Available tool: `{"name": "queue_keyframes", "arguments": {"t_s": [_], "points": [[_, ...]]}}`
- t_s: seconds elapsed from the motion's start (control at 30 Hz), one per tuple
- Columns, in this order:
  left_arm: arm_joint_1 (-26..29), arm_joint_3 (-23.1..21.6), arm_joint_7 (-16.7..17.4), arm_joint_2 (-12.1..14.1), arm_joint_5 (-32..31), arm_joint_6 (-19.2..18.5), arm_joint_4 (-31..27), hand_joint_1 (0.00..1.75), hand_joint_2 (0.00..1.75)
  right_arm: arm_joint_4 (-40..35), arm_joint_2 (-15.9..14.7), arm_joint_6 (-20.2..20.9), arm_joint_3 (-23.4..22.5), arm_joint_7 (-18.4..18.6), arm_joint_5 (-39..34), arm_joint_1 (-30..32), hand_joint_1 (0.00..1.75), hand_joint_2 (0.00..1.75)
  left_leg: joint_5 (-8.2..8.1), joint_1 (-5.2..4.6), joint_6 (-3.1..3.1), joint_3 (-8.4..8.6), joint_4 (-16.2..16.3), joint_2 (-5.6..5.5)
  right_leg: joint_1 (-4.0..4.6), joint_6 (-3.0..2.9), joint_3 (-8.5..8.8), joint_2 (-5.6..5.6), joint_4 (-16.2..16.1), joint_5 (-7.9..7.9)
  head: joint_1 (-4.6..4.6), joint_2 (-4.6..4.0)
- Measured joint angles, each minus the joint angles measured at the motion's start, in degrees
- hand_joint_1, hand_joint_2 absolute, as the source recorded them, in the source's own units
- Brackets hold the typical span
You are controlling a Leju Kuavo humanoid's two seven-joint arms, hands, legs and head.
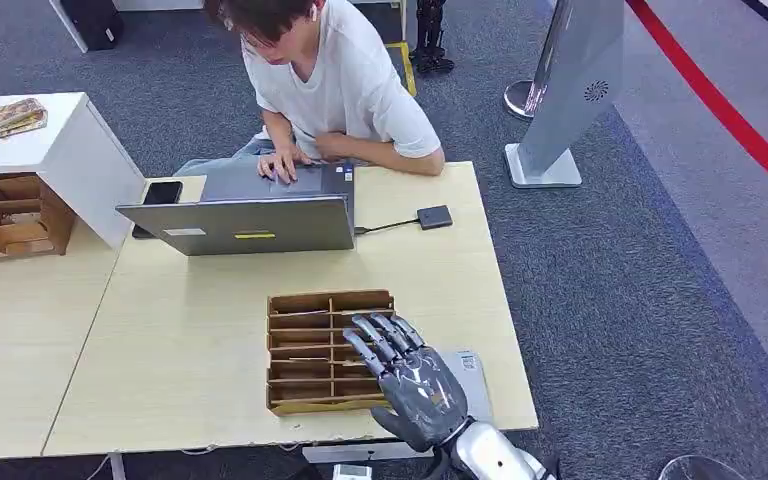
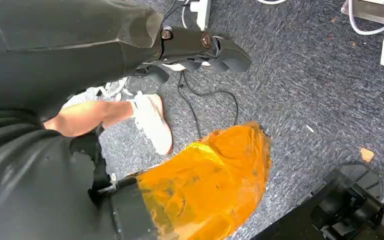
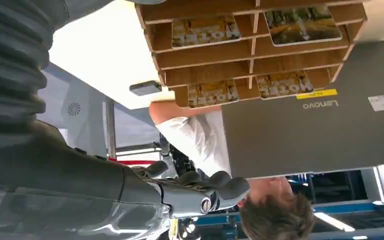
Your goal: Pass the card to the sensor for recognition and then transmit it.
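Fingers of the right hand spread wide, empty, over the wooden rack at lower centre of the surface. Cards sit in its slots. Left hand hangs, fingers open, empty.

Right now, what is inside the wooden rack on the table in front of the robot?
The wooden rack holds several printed cards lying in its slots. The right hand covers part of the rack.
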Motion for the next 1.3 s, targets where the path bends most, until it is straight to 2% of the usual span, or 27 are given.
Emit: {"name": "queue_keyframes", "arguments": {"t_s": [0.6,0.63,0.7,0.9,0.97,1.3], "points": [[0.0,0.0,0.0,0.0,-0.5,-0.1,0.0,0.0,0.0,3.6,0.0,0.8,0.2,1.2,-1.0,-0.1,0.19,1.75,0.0,0.0,0.0,0.0,0.0,0.0,0.0,0.0,0.0,0.0,0.0,0.0,0.0,0.0],[0.0,0.0,0.0,0.0,-0.5,-0.1,0.0,0.0,0.0,3.6,0.0,0.8,0.2,1.2,-1.1,-0.1,0.26,1.75,0.0,0.0,0.0,0.0,0.0,0.0,0.0,0.0,0.0,0.0,0.0,0.0,0.02,0.0],[0.0,0.0,0.0,0.0,-0.5,-0.1,0.0,0.0,0.0,3.8,0.1,0.8,0.1,1.3,-1.2,-0.1,0.3,1.75,0.0,0.0,0.0,0.0,0.0,0.0,0.0,0.0,0.0,0.0,0.0,0.0,0.0,0.0],[0.0,0.1,0.0,-0.1,-0.5,-0.2,0.0,0.0,0.0,4.0,0.1,0.8,-0.1,1.4,-1.3,-0.1,0.3,1.75,0.0,0.0,0.0,0.0,0.0,0.0,0.0,0.0,0.0,0.0,0.0,0.0,0.0,0.0],[0.0,0.1,0.0,-0.1,-0.5,-0.2,0.0,0.0,0.0,4.0,0.1,0.8,-0.1,1.5,-1.3,-0.1,0.44,1.75,0.0,0.0,0.0,0.0,0.0,0.0,0.0,0.0,0.0,0.0,0.0,0.0,0.0,0.0],[0.0,0.1,0.0,-0.1,-0.7,-0.3,0.0,0.0,0.0,4.0,0.4,0.8,-0.5,1.8,-1.5,-0.1,0.44,1.75,0.0,0.0,0.0,0.0,0.0,0.0,0.0,0.0,0.0,0.0,0.0,0.0,0.0,0.0]]}}
